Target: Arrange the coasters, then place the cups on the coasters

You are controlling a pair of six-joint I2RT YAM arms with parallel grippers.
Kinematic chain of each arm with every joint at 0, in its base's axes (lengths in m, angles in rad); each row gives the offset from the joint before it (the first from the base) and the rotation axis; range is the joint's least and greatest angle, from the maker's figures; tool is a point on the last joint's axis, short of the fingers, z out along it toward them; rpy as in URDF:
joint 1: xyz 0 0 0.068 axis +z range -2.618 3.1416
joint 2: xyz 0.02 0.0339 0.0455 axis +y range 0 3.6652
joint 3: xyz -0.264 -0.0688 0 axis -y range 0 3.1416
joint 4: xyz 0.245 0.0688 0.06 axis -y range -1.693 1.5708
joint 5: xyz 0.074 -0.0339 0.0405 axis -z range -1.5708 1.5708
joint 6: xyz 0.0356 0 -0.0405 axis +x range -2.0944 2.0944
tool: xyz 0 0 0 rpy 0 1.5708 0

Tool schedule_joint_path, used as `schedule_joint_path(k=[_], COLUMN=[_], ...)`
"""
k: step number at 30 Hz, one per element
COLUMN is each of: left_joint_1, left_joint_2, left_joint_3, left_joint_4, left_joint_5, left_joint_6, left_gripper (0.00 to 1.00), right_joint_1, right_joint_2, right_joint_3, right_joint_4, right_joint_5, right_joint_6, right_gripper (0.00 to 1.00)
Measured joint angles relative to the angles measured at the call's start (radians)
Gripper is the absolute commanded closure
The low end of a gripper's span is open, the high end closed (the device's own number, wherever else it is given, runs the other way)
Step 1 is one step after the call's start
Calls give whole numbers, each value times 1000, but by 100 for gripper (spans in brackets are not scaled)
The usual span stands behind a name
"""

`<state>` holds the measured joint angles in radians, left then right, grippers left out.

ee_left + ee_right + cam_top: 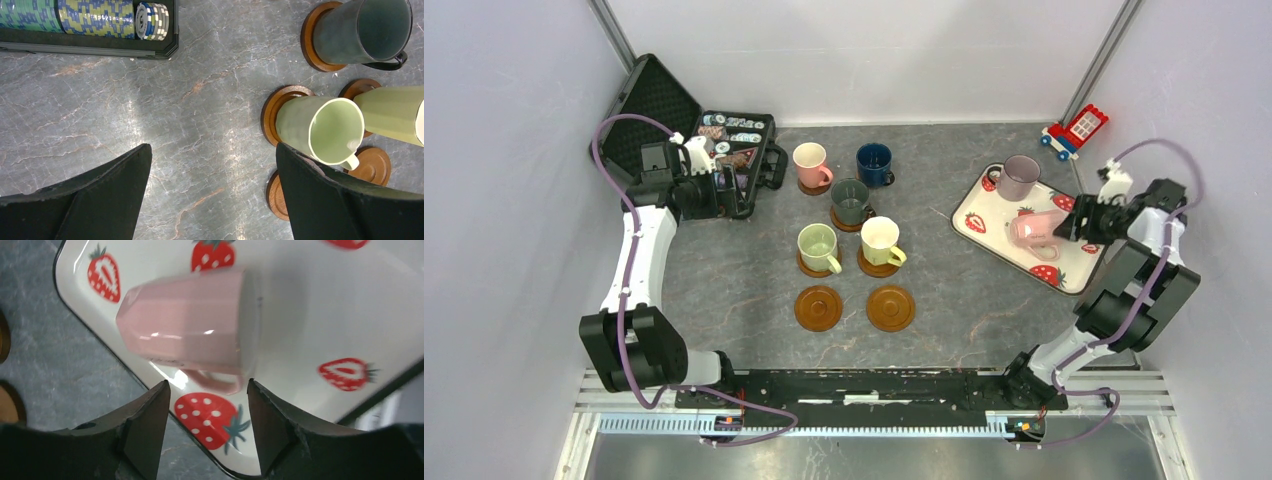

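Cup-fetch step: right fingers [145, 430] half open, empty, by the tipped pink cup [190, 320]; left fingers [110, 195] wide, empty. Next you grip and upright it.

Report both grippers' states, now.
Left gripper: open, empty.
Right gripper: open, at the pale pink cup handle, not clamped.

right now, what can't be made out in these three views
- Right wrist view: pale pink cup blurred; whether it rests on the tray or hangs above it is unclear.
- Left wrist view: cream-yellow cup cut off by the right edge.
- Top view: case contents too small to read.
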<state>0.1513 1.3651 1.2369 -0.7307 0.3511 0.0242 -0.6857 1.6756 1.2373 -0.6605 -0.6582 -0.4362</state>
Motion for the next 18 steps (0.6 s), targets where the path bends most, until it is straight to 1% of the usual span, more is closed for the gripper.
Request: schedule_joint_path(k=[4, 7, 12, 18], left_joint_1=[0, 0, 0, 0], left_joint_2=[0, 0, 0, -2], left_joint_3=[0, 0, 2, 2], left_joint_4=[0, -2, -31, -50], left_joint_5=[2, 8, 10, 10], left_joint_6=[8, 12, 36, 58], left_gripper=[0, 0, 0, 0], right_joint_1=[4, 1, -8, -15], right_joint_2=[-8, -6, 2, 14], right_joint_3=[-138, -205, -219, -232], right_joint_4=[8, 22, 98, 192], right_joint_5=[-40, -47, -60, -39], right_joint_6=[-60, -96, -120, -123], right_gripper=[38, 42, 47, 47])
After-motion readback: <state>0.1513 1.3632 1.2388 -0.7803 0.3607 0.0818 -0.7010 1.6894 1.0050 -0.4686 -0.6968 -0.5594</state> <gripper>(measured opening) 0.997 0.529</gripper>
